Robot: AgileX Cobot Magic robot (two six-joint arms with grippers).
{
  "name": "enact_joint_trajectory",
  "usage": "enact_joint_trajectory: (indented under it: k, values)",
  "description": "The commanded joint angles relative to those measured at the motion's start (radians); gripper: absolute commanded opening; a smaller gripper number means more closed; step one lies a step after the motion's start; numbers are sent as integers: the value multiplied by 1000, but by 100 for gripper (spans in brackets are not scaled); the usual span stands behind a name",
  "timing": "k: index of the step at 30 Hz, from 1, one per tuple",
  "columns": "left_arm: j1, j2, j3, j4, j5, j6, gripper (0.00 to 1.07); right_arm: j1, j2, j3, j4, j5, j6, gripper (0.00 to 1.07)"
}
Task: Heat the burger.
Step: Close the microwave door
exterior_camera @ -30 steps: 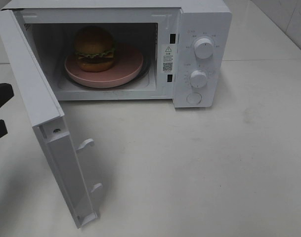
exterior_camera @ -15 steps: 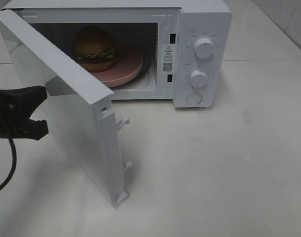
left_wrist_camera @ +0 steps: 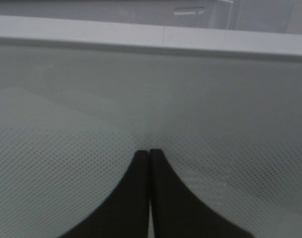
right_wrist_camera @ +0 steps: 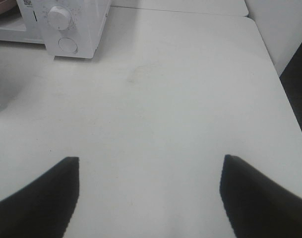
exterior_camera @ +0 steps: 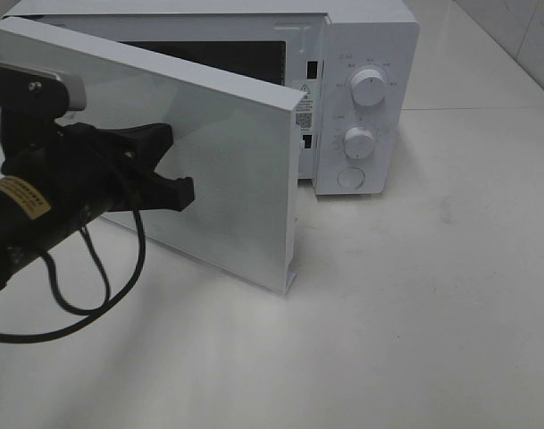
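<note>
Microwave (exterior_camera: pixel 365 54): door (exterior_camera: pixel 227 170) part-shut; stiff, hinged panel. Left gripper (left_wrist_camera: pixel 150 158): fingers pressed together, tips against door, holding nothing. Right gripper (right_wrist_camera: pixel 151 161): spread, empty, over table (right_wrist_camera: pixel 165 99). Burger: hidden, judged inside behind the door; likely soft, light; no hold needed.

microwave (exterior_camera: pixel 365 54) was white; door (exterior_camera: pixel 227 161) white with fine grey dot mesh. left gripper (left_wrist_camera: pixel 150 152) black, table (exterior_camera: pixel 414 313) off-white, arm label (exterior_camera: pixel 20 198) at 9 o'clock yellow.
</note>
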Motion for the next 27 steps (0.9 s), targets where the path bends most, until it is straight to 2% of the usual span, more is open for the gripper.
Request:
enact_joint_trajectory:
  k: [1, 3, 4, 5, 6, 11, 18, 21, 27]
  values:
    - [-17, 10, -29, -39, -8, 12, 0, -6, -26, 4, 2, -7, 0, 76]
    - [-51, 52, -107, -125, 22, 83, 0, -6, -26, 4, 2, -7, 0, 76]
    - [-51, 52, -107, -125, 22, 83, 0, -6, -26, 4, 2, -7, 0, 76]
    - [-58, 62, -127, -152, 31, 109, 0, -6, -26, 4, 2, -7, 0, 76]
    - [-67, 82, -166, -203, 53, 156, 0, -6, -26, 4, 2, -7, 0, 76]
    - [-67, 130, -258, -284, 93, 176, 0, -6, -26, 4, 2, -7, 0, 76]
    - [-67, 184, -346, -307, 121, 186, 0, -6, -26, 4, 2, -7, 0, 76]
    - [-67, 212, -386, -319, 124, 213, 0, -6, -26, 4, 2, -7, 0, 76]
    - [-67, 244, -460, -403, 135, 278, 0, -6, -26, 4, 2, -7, 0, 76]
